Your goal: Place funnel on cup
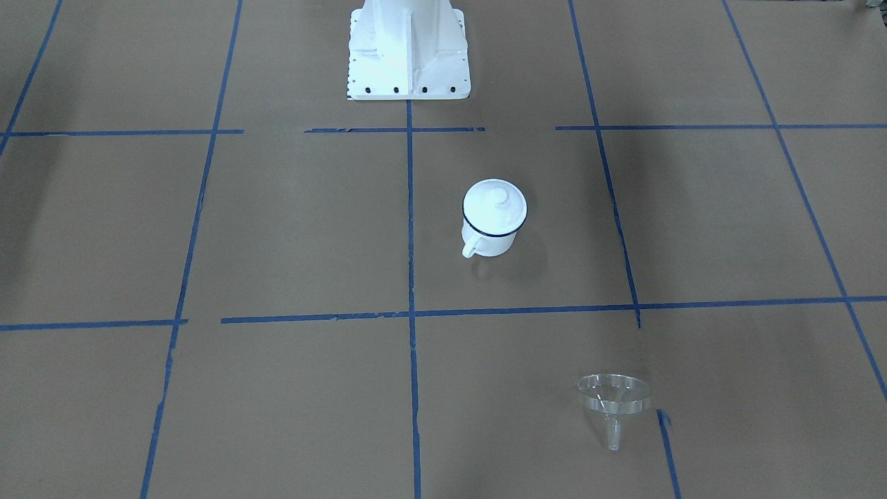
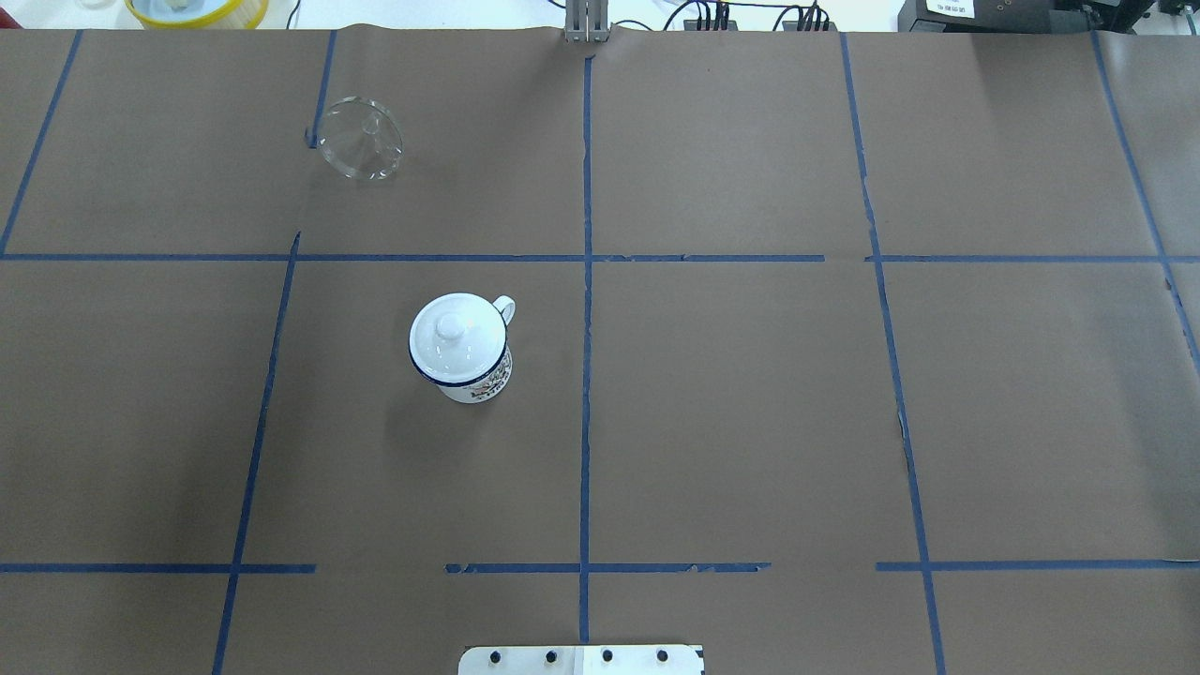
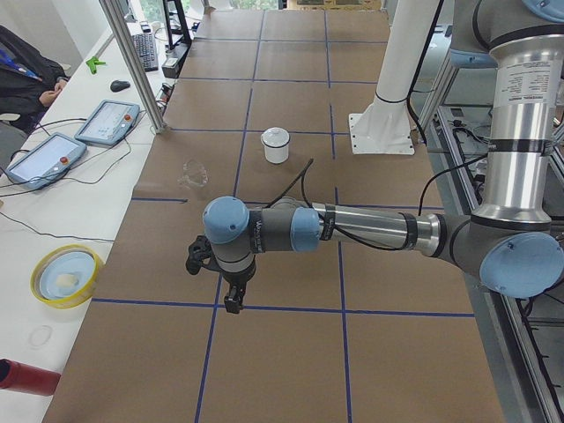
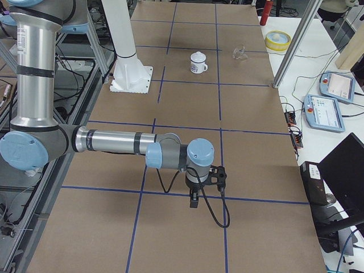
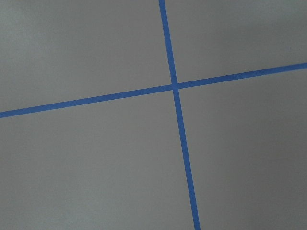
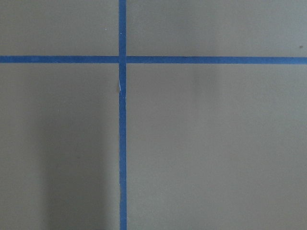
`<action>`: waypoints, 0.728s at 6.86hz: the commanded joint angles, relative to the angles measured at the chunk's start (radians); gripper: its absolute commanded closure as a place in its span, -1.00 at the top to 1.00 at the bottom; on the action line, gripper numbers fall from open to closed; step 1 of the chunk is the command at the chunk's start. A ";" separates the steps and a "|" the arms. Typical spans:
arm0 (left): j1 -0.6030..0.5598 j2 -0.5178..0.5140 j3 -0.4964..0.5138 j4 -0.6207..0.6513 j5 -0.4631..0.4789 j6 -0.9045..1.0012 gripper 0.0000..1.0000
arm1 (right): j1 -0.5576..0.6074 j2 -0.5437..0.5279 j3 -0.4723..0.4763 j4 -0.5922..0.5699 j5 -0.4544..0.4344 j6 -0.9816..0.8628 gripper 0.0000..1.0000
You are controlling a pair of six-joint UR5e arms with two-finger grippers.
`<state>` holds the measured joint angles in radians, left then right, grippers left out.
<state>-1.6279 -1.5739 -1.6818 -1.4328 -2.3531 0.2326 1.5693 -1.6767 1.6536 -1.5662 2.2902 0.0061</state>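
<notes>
The white enamel cup [image 1: 488, 241] with a dark blue rim stands near the table's middle, its handle toward the far side, and a round white knobbed lid [image 1: 494, 206] sits on it. It also shows in the overhead view [image 2: 476, 382]. The clear funnel [image 1: 614, 395] lies tilted on the paper at the far left part of the table [image 2: 360, 139], well apart from the cup. The left gripper [image 3: 231, 304] and the right gripper [image 4: 194, 202] hang over bare paper at the table's two ends, far from both things. Whether they are open or shut cannot be told.
The robot's white base [image 1: 409, 55] stands at the near edge. A yellow bowl [image 3: 63, 275], two teach pendants [image 3: 44, 159], a red can [image 3: 26, 377] and an aluminium post [image 3: 132, 62] are beyond the far edge. Blue tape lines grid the brown paper.
</notes>
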 commanded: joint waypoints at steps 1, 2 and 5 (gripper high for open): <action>-0.001 0.005 -0.007 -0.001 -0.002 0.002 1.00 | 0.000 0.000 0.000 0.000 0.000 0.000 1.00; -0.003 0.009 -0.015 -0.003 -0.002 0.007 1.00 | 0.000 0.000 0.000 0.000 0.000 0.000 1.00; 0.000 -0.015 -0.074 -0.003 0.006 0.001 1.00 | 0.000 0.000 0.000 0.000 0.000 0.000 1.00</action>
<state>-1.6286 -1.5765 -1.7392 -1.4351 -2.3508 0.2344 1.5693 -1.6766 1.6536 -1.5662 2.2902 0.0062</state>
